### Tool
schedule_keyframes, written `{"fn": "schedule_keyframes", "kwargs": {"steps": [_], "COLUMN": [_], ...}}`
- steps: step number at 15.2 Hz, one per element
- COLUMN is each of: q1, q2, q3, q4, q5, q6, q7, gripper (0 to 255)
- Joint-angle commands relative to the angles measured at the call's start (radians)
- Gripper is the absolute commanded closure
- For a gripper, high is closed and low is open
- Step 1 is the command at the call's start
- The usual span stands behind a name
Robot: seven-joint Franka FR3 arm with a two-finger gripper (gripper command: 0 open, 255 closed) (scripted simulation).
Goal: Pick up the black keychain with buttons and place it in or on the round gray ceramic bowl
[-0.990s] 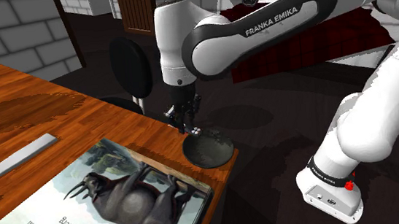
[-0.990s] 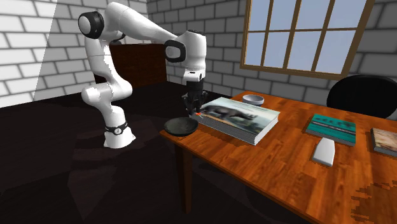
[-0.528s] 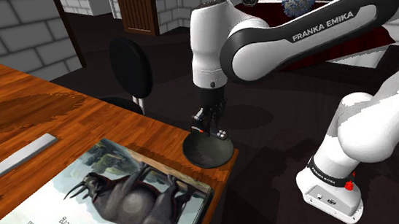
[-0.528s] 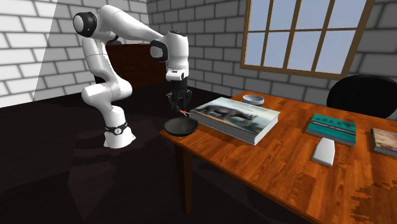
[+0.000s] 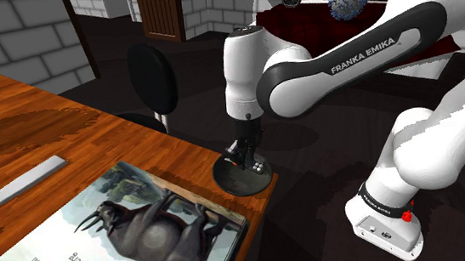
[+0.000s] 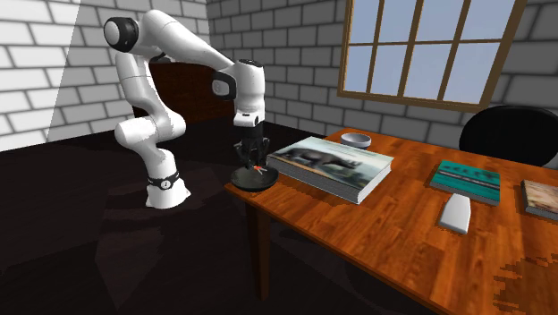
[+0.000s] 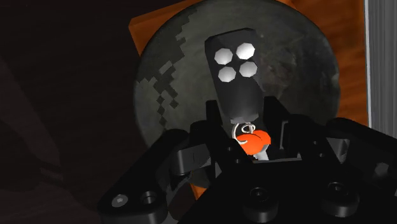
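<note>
your black gripper (image 7: 248,125) is clenched on the narrow ring end of the black keychain (image 7: 233,73), which hangs just over the dark gray bowl (image 5: 242,181) at the table (image 5: 52,131) corner. judge the fob light, stiff and smooth. its orange tag (image 7: 256,141) dangles loose, so hold the flat body, not the ring.

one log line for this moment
phase: placing | pincer: shut on keychain | keychain: over dark bowl | released: not yet
</note>
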Motion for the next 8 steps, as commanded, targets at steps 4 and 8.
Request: {"fn": "schedule_keyframes", "kwargs": {"steps": [4,8], "q1": [-0.002,-0.002], "q2": [0.04,0.04], "q3": [0.012,0.012], "q4": [-0.041,-0.041], "q5": [-0.005,-0.005], "q6": [0.08,0.08], "q7": [0.006,0.006], "gripper": [255,255]}}
